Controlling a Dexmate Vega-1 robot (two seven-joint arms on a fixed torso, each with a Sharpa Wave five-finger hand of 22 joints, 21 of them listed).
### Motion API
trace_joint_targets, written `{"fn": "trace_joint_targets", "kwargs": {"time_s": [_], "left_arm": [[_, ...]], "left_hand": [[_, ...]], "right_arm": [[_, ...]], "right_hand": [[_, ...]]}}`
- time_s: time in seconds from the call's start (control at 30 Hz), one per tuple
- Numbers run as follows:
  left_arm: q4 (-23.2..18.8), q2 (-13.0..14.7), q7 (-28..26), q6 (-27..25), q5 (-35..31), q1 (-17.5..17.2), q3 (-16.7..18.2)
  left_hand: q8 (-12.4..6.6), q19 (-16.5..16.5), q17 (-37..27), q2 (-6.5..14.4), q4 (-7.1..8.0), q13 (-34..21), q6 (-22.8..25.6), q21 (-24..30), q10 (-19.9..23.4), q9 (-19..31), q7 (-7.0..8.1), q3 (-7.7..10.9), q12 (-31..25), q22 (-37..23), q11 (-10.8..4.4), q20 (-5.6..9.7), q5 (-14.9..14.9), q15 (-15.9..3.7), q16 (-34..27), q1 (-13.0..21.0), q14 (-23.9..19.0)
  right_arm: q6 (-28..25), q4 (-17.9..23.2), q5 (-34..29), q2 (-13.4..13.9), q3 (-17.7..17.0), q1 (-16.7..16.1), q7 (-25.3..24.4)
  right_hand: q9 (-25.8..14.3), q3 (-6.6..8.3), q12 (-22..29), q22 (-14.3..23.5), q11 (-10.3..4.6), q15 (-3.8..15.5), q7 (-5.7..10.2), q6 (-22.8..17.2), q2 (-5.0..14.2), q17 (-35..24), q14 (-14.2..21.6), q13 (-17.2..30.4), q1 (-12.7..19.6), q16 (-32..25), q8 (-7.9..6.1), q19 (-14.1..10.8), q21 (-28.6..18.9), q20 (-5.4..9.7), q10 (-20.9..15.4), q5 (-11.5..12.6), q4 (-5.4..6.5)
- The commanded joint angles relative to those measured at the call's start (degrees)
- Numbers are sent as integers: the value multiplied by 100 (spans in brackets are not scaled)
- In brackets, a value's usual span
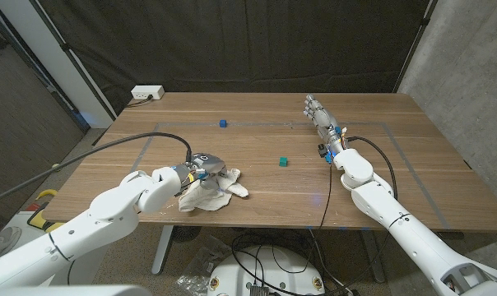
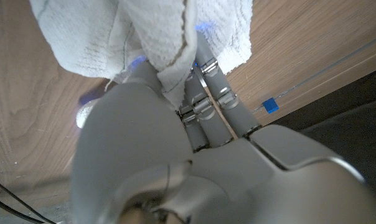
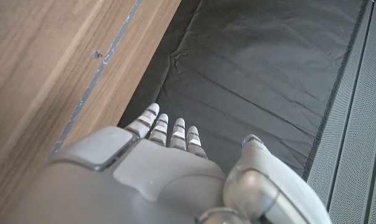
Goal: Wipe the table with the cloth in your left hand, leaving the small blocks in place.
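Observation:
My left hand (image 1: 201,164) grips a crumpled white cloth (image 1: 215,189) that lies on the wooden table (image 1: 248,205) near its front left. In the left wrist view the cloth (image 2: 144,37) bunches over my fingers (image 2: 206,93). A green block (image 1: 282,162) sits at the table's middle, to the right of the cloth. A blue block (image 1: 222,123) stands farther back, also seen as a small blue block (image 2: 270,104) in the left wrist view. My right hand (image 1: 322,117) is stretched out over the right part of the table, fingers straight, holding nothing; its fingers (image 3: 169,130) point toward the dark curtain.
Grey tape lines (image 1: 380,125) mark a rectangle on the table. A white power strip (image 1: 147,93) sits at the back left corner. A black curtain (image 1: 257,41) hangs behind the table. Cables (image 1: 372,152) run along both arms.

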State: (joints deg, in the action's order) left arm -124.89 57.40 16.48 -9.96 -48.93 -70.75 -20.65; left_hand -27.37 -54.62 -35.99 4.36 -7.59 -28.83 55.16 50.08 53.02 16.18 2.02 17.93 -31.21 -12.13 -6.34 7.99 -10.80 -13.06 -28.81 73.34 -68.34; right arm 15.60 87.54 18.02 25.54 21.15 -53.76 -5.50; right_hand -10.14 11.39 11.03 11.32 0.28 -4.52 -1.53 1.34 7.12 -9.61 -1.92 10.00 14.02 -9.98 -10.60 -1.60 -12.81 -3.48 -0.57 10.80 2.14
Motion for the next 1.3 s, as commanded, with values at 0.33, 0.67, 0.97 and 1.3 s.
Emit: {"fn": "trace_joint_targets", "kwargs": {"time_s": [0.33, 0.67, 0.97, 1.3], "left_arm": [[-244, 274, 1118, -1819, -1780, -752, 79], [91, 265, 1652, -2538, -2379, -843, 222], [255, 199, 1418, -2401, -2207, -705, 225], [380, 37, 972, -1540, -1521, -249, -45]], "left_hand": [[12, 55, -43, 41, 18, -26, 216, 104, 330, 21, -197, -25, 32, 11, -261, 361, -27, -2, 57, 0, -69], [33, 76, -68, 35, 23, -20, 212, 162, 356, 35, -202, -28, 53, 21, -272, 364, -24, -2, 84, 0, -95], [51, 96, -89, 31, 26, -24, 247, 214, 371, 24, -176, -28, 71, 30, -277, 364, -23, 0, 113, 1, -108], [81, 126, -112, 26, 30, -36, 247, 266, 380, 18, -185, -28, 88, 40, -280, 363, -22, 0, 143, 1, -122]], "right_arm": [[13, -191, -4, -62, 119, 210, 120], [-5, -278, -31, -66, 162, 326, 220], [25, -288, -53, -45, 143, 317, 188], [3, -205, -79, -5, 112, 242, 58]], "right_hand": [[-18, -13, 26, 20, 7, 37, 9, -16, -19, -15, 0, 12, -46, -23, -15, 17, 3, 0, -25, 20, -24], [-17, -15, 26, 20, 12, 36, 6, -18, -20, -14, -3, 12, -49, -22, -15, 16, 3, -3, -26, 21, -27], [-17, -19, 25, 20, 3, 45, 5, -16, -22, -14, -1, 12, -54, -23, -14, 15, 2, 1, -26, 22, -31], [-17, -24, 29, 19, 1, 45, 5, -25, -27, -14, 5, 11, -62, -25, -16, 14, 3, 3, -37, 24, -35]]}}
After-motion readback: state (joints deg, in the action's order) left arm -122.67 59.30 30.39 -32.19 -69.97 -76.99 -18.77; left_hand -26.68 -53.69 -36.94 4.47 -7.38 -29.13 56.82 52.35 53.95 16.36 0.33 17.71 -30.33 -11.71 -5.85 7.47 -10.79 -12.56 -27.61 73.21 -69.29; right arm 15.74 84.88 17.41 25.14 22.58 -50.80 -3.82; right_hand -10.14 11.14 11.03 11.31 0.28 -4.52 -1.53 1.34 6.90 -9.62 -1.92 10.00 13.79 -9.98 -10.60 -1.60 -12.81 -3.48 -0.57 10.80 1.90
